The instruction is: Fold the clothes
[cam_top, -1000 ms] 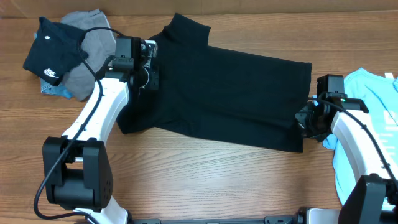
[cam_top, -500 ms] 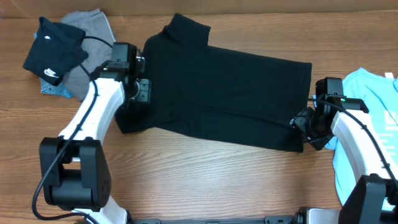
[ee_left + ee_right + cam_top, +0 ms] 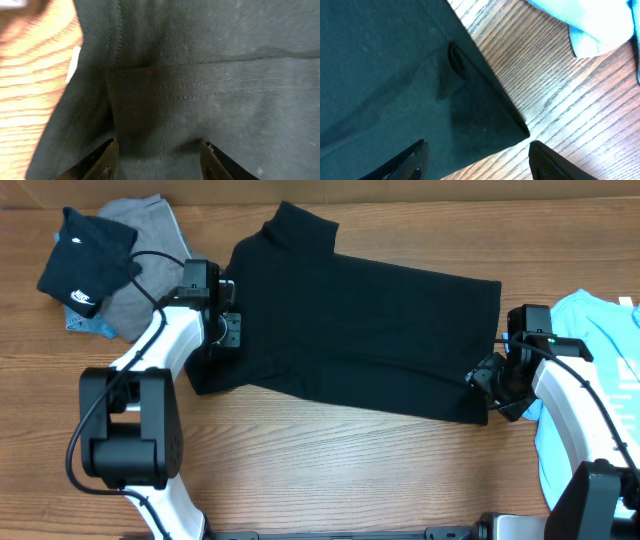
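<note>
The clothes, a large plain black T-shirt (image 3: 360, 330), lie spread flat across the middle of the table, collar end toward the back left. My left gripper (image 3: 226, 330) hovers over the shirt's left edge by the sleeve. In the left wrist view it (image 3: 159, 152) stands open above the stitched hem of the shirt (image 3: 200, 90), with nothing pinched. My right gripper (image 3: 487, 385) is at the shirt's front right corner. In the right wrist view it (image 3: 477, 152) stands open, straddling that corner (image 3: 512, 127), which lies flat on the wood.
A small black garment with a white logo (image 3: 78, 262) lies on a grey garment (image 3: 145, 245) at the back left, with a bit of light blue cloth (image 3: 88, 326) under them. A light blue garment (image 3: 600, 350) lies at the right edge, also seen as blue cloth (image 3: 592, 22).
Both grippers have opened. The left gripper slid left and toward the front, off the collar area to the shirt's left edge. The right gripper shifted slightly at the front right corner.
</note>
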Motion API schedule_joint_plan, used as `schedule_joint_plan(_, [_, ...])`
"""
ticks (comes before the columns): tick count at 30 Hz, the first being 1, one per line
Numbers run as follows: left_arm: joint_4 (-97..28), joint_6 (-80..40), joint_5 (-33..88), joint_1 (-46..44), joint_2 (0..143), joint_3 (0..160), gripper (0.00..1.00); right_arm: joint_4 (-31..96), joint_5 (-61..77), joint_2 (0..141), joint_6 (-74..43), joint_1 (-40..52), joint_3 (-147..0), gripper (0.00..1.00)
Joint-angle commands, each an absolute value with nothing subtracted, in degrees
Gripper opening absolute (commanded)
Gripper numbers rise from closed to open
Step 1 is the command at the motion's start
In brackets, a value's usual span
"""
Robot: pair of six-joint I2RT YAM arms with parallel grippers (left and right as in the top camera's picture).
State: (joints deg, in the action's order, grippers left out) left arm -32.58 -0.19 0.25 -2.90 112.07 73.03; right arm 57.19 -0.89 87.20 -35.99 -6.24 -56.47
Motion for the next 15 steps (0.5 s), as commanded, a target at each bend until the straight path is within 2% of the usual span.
schedule_joint_plan(1, [-31.6, 0.4, 1.1, -2.8, 115.3, 72.6, 0.3, 57.1, -1.3, 87.2, -35.6, -6.2, -57.7, 0.67])
schedule_joint_plan(3, [-31.6, -0.6, 1.1, -2.8, 115.5, 72.6, 0.13, 57.0, -1.3, 87.2, -35.6, -6.2, -57.7, 0.67])
schedule_joint_plan(5, [-31.5, -1.5, 1.1, -2.6, 115.3, 72.8, 0.06, 56.9, -1.3, 87.2, -35.6, -6.2, -57.7, 0.67])
schedule_joint_plan(15, [-33.1, -1.5, -0.8, -2.5, 110.4, 75.1, 0.04, 56.7, -1.3, 87.2, -35.6, -6.2, -57.7, 0.67])
